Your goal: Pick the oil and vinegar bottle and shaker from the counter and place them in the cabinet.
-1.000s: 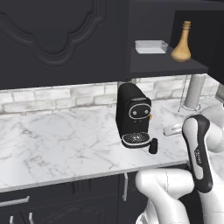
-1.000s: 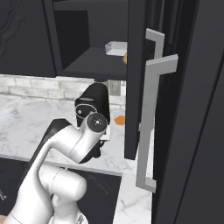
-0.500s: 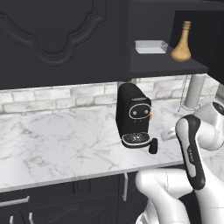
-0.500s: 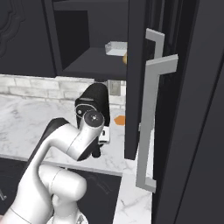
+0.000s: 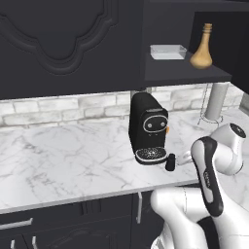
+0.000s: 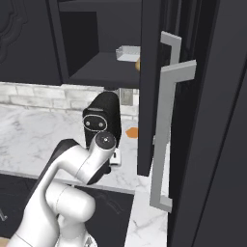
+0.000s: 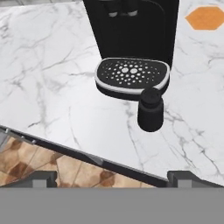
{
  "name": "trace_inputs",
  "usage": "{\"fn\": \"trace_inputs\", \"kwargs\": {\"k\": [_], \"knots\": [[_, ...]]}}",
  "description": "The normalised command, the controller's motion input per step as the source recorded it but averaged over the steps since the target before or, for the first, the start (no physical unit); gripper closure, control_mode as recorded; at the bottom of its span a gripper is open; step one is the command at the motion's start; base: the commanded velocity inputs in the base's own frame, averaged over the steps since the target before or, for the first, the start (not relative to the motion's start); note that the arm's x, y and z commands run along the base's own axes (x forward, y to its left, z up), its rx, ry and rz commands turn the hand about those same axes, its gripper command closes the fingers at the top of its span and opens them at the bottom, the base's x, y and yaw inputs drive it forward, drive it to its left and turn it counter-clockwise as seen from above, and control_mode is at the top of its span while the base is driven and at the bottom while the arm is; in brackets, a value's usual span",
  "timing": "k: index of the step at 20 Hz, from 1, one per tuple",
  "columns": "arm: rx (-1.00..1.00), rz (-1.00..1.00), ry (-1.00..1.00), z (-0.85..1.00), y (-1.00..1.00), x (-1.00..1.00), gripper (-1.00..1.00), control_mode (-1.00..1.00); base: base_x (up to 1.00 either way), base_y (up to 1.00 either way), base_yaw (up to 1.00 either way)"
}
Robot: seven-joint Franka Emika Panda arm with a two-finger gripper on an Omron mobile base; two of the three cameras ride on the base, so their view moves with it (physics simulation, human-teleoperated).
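Note:
The tan-orange oil and vinegar bottle (image 5: pixel 201 48) stands upright on the dark shelf of the open cabinet (image 5: pixel 185 74); a sliver of the bottle (image 6: pixel 138 63) peeks past the door edge in the right base view. The small black shaker (image 5: pixel 170 162) stands on the marble counter (image 5: pixel 63 155), just in front of the coffee machine's drip tray. In the hand view the shaker (image 7: pixel 150 110) lies ahead, right of centre. My gripper (image 7: pixel 113 178) hangs open above the counter's front edge, short of the shaker, with nothing between its fingertips.
A black coffee machine (image 5: pixel 148 129) stands right behind the shaker. A pale flat box (image 5: pixel 168 51) lies on the cabinet shelf left of the bottle. The open cabinet door (image 6: pixel 149 96) with a long metal handle (image 6: pixel 164 125) hangs to the right. An orange hexagon (image 7: pixel 204 18) lies on the counter.
The arm has swung down and to the left, bringing the hand lower and closer to the shaker. Bottle and shaker have not moved; the jaws stay wide.

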Motion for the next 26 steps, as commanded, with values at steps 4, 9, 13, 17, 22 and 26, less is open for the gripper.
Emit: {"fn": "trace_inputs", "kwargs": {"k": [4, 9, 13, 17, 22, 26], "knots": [[0.00, 0.00, 0.03, -0.34, 0.14, 0.10, -1.00, -1.00, 0.00, 0.00, 0.00], [-0.01, 0.00, 0.06, -0.25, 0.15, 0.17, -1.00, -1.00, 0.00, 0.00, 0.00], [-0.04, -0.01, 0.07, -0.15, 0.03, 0.12, -1.00, -1.00, 0.00, 0.00, 0.00], [-0.06, -0.03, 0.06, -0.05, 0.00, 0.15, -1.00, -1.00, 0.00, 0.00, 0.00], [-0.04, 0.00, 0.03, -0.15, 0.00, 0.27, -1.00, -1.00, 0.00, 0.00, 0.00], [0.00, 0.00, 0.00, -0.19, 0.00, 0.28, -1.00, -1.00, 0.00, 0.00, 0.00]]}}
